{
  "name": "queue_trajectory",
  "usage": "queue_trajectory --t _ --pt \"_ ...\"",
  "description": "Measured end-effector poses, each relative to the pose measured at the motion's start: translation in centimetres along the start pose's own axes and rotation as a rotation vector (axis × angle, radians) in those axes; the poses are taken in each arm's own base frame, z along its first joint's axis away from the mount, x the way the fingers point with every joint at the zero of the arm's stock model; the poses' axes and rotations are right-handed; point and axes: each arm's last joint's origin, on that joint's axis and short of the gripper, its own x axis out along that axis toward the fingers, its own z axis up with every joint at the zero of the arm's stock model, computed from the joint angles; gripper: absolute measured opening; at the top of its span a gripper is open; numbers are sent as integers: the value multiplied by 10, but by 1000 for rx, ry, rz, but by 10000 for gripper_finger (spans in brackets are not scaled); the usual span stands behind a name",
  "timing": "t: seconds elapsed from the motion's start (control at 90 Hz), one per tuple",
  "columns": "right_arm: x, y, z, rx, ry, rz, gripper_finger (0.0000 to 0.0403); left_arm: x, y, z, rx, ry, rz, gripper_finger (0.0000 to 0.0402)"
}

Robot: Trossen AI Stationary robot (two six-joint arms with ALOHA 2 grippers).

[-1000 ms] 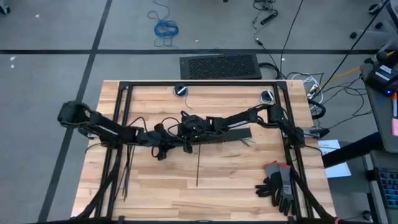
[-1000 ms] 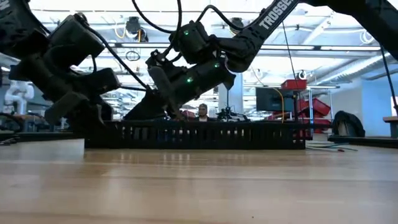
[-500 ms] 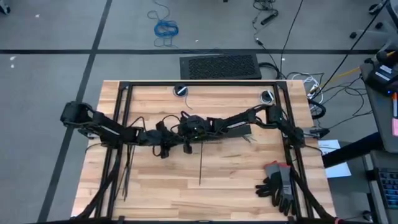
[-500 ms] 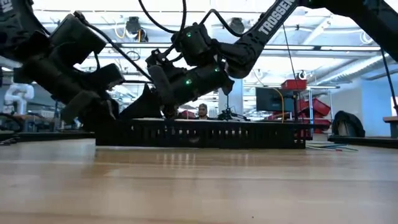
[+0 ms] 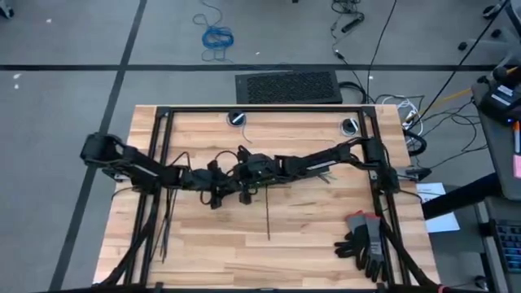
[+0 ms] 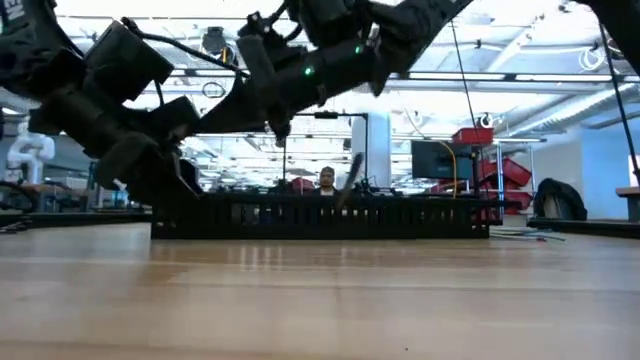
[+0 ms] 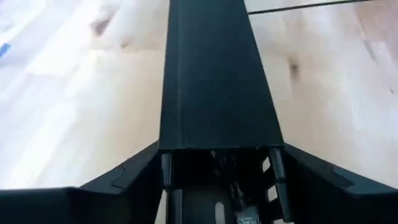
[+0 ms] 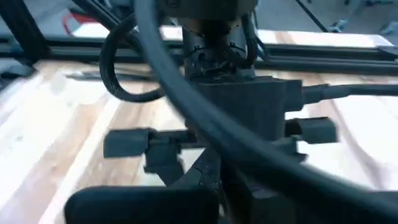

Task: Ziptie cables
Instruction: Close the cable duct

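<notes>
**Both arms over a black bar at mid-table**

A butcher-block wooden table [image 5: 203,244], pale and striped with grain, is seen from above within a thin black metal frame. A long black bar [image 7: 214,81] of matte plastic, flat on top and straight-edged, is shown in the left wrist view; in the low view its side is seen to be cut into a row of narrow slots. The near end of the bar is clamped between the two dark fingers of the left end effector [image 7: 217,152], which are closed against its sides.

The right end effector [image 5: 244,183] is held just beside the left one and, in the low view, above the bar. Whether it is open or has hold of anything cannot be told, since its own view is filled by blurred dark housings and a looping hose.

From above, most of the bar is hidden under the right arm. A ziptie [image 5: 267,216], a very thin straight dark strip, sticks out in the air above the wood with one end close to the right end effector. Of the cables [image 5: 325,174], only a few pale thin strands are made out beside the right arm, well apart from both end effectors. Dark knitted gloves [image 5: 365,242] lie at the table's right front corner
</notes>
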Motion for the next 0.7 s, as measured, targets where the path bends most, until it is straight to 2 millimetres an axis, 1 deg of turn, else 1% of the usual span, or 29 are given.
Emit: queue_trajectory --t 0.078,0.167,0.222,0.3,0.4,0.511,0.578,0.7 --pt "-3 2 0 -3 28 -9 0 4 2 2 -4 14 5 308" --pt "-3 7 -1 -12 50 -12 0 5 2 5 -6 17 9 314" --pt "-3 10 -2 -24 56 -30 0 2 1 8 -5 11 14 314" --pt "-3 15 -2 -48 50 -100 0 -4 0 12 -7 7 52 314" --pt "-3 18 -7 -71 23 -136 0 -15 -1 7 -10 52 108 315" --pt "-4 17 -4 -62 -50 -121 0 -24 -7 4 -33 23 106 315" --pt "-5 17 -6 -57 -63 -121 0 -28 -11 0 -32 13 121 315" --pt "-5 18 -16 -34 -38 -114 0 -33 -16 -6 -23 -21 180 315"
